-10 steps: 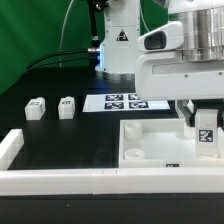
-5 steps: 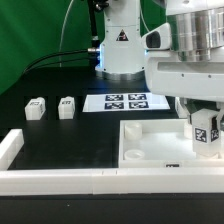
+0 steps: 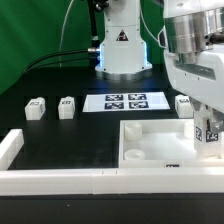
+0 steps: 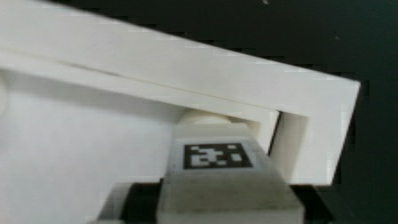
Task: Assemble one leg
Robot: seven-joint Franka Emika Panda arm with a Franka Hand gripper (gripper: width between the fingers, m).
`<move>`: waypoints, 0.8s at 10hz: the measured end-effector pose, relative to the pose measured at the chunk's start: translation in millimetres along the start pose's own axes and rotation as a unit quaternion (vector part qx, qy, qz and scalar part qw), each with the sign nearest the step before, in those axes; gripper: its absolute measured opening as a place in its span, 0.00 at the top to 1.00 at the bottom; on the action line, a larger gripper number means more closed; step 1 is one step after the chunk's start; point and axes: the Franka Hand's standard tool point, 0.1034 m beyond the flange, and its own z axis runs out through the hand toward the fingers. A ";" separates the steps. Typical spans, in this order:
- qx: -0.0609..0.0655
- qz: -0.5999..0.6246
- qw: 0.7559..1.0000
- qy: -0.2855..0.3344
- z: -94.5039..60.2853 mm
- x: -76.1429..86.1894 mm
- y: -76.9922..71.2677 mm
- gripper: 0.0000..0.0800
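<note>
My gripper (image 3: pixel 209 128) is shut on a leg (image 3: pixel 212 137), a small white block with a marker tag, and holds it upright over the right end of the large white tray (image 3: pixel 150 132). In the wrist view the leg (image 4: pixel 217 155) sits between my dark fingers (image 4: pixel 146 202), with its tip close to an inner corner of the tray's raised rim (image 4: pixel 267 85). I cannot tell whether it touches the tray. Three more legs lie on the black table: two on the exterior view's left (image 3: pixel 36 107), (image 3: pixel 67 106), and one behind the tray (image 3: pixel 184 103).
The marker board (image 3: pixel 125 101) lies flat behind the tray, in front of the arm's base (image 3: pixel 122 50). A white raised rail (image 3: pixel 60 180) runs along the table's front edge and turns up at the exterior view's left (image 3: pixel 10 148).
My gripper has turned in place with the leg, close to the tray's right corner. The leg behind the tray has come into view.
</note>
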 end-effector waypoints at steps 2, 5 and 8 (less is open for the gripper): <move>0.003 0.048 0.999 -0.005 0.4 -0.7 -0.4 0.64; 0.003 0.040 0.999 -0.006 0.5 -1.4 -0.3 0.30; 0.004 -0.034 0.999 -0.005 0.5 -1.4 -0.3 0.21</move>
